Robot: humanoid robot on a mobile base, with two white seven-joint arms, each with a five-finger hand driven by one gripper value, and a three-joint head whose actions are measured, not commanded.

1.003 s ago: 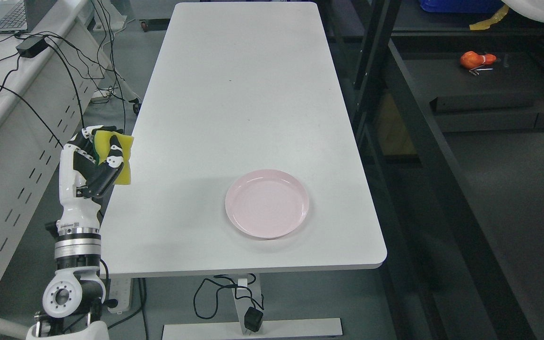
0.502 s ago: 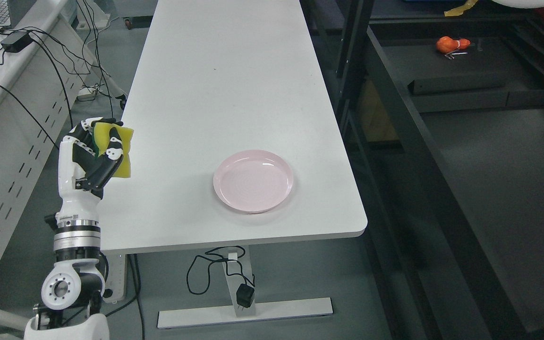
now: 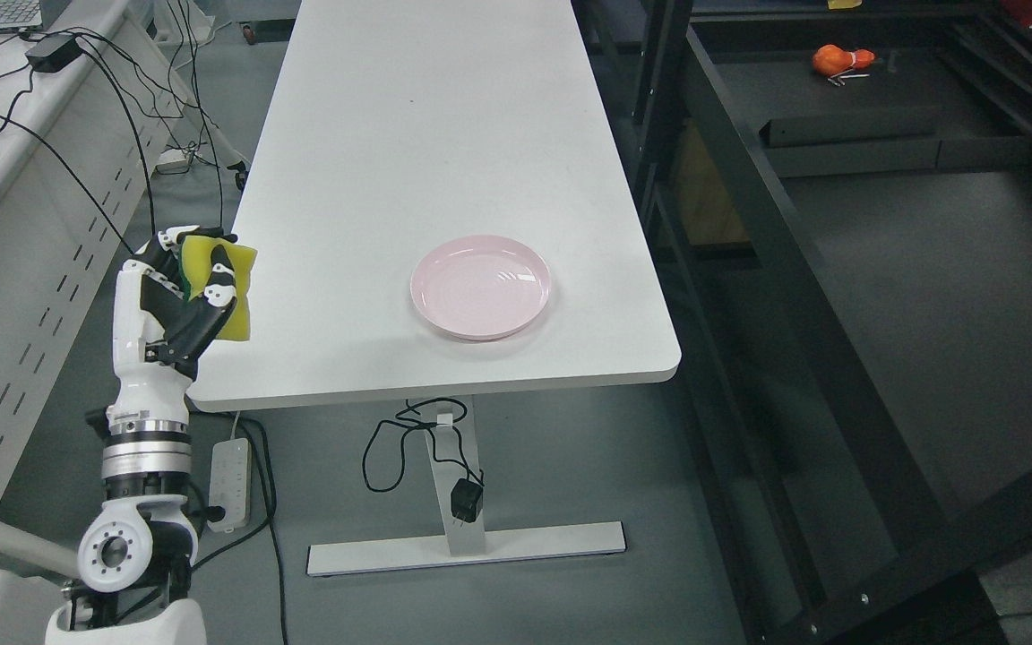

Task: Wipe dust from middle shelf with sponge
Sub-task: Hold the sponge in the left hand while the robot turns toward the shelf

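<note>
While the left hand [image 3: 177,305] stands upright at about 8 o'clock in the head view, its fingers are curled tight around the yellow sponge [image 3: 222,285]. The sponge has a thin green side, and its long side runs up and down. It hangs just over the near left corner of the white table [image 3: 444,134], and I cannot tell if it touches the table edge.

Moving right, a pink plate [image 3: 481,287] sits flat on the table near the front edge. It holds nothing.

Farther right is the black shelf rack [image 3: 731,206]. The shelf board [image 3: 946,296] that needs wiping lies at about 3 o'clock from the hand, well apart from it, with the whole table and the plate in between. So the coming move turns on this: the sponge is far to the left and the shelf is far to the right. The hand must travel across, or the robot must turn, before any wiping can start. The left hand is the only hand in view.

A small orange thing [image 3: 834,59] lies on a shelf at about 1 o'clock; it is too small to name.

The rack is dark and cut off at the right edge and the bottom. It is probably the middle shelf that shows widest, but I cannot be sure which level it is. No dust can be made out.
</note>
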